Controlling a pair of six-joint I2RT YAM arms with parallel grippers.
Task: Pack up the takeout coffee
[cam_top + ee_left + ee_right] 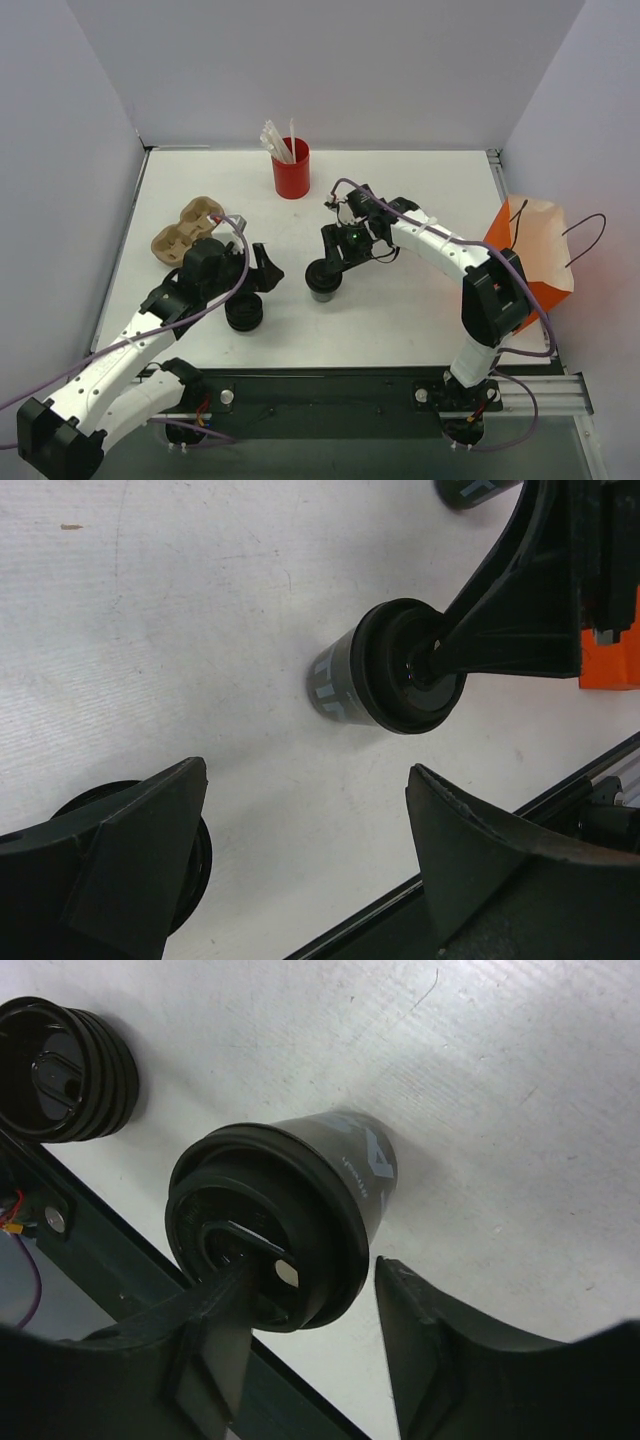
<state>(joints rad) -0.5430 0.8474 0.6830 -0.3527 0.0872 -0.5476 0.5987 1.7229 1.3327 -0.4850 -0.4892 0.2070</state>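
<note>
Right gripper first, filling the bottom of its own wrist view: only about half open, clamped on nothing. Directly underneath, the takeout coffee cup, black, lid on, standing upright on the table, so long axis straight up and down. Worth a look at the finger placement though: one finger parked over the top of the lid, seemingly touching it near the sip hole, the other hanging off to the side just past the rim. So not straddling the cup body yet. Probably needs a small sideways shift plus a drop before closing, otherwise just pinching lid edge and maybe popping it off or tipping the whole thing.

Left gripper wide open and also empty, hovering just beside the low stack of loose lids, with the cup off to its right and clearly apart. Definitely the farther hand, no contest. Orange paper bag way out at the right edge of the table, beyond the right arm's elbow, well apart from the cup, so same arm looks like the natural pick for the carry too. Cardboard cup carrier and red cup of straws further back, not in the path. Can't judge the bag mouth's opening from the top view, so no promises on an easy drop-in.
</note>
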